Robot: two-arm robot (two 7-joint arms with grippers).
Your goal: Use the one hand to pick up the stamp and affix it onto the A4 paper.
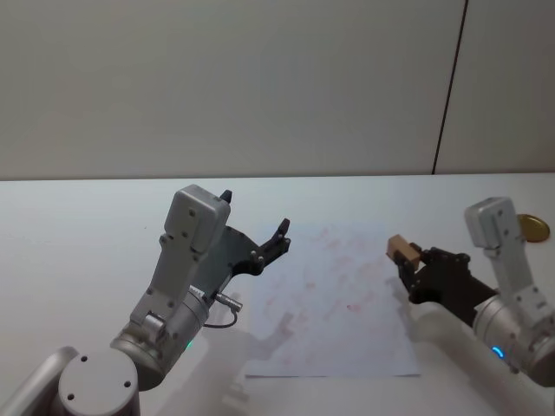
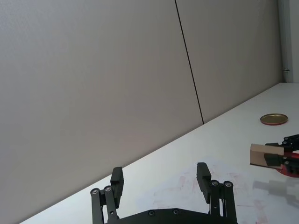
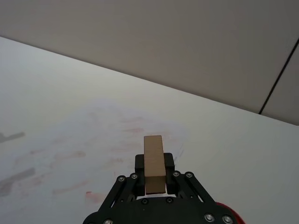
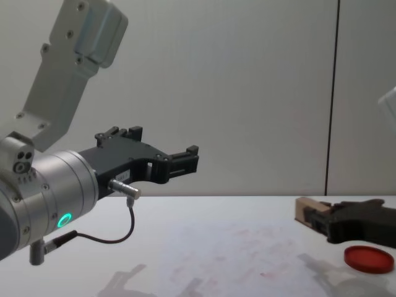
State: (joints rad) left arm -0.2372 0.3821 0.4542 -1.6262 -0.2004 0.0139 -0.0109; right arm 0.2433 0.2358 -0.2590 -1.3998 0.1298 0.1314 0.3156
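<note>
Head view: right claw [image 1: 406, 257] at centre right of frame, clenched on stamp [image 1: 400, 249], tan block sticking out past fingertips. Stamp sits over right edge of A4 paper [image 1: 338, 329]; chest view shows it held clear of counter [image 1: 78, 225]. Paper lies flat mid-frame, faint pink-red marks across it. Left claw [image 1: 257, 213] up in air left of paper, fingers spread, nothing between them. Red disc [image 4: 369, 258] on counter, lower right of chest view, below right claw. Gold round lid [image 1: 531, 228] at far right edge.
</note>
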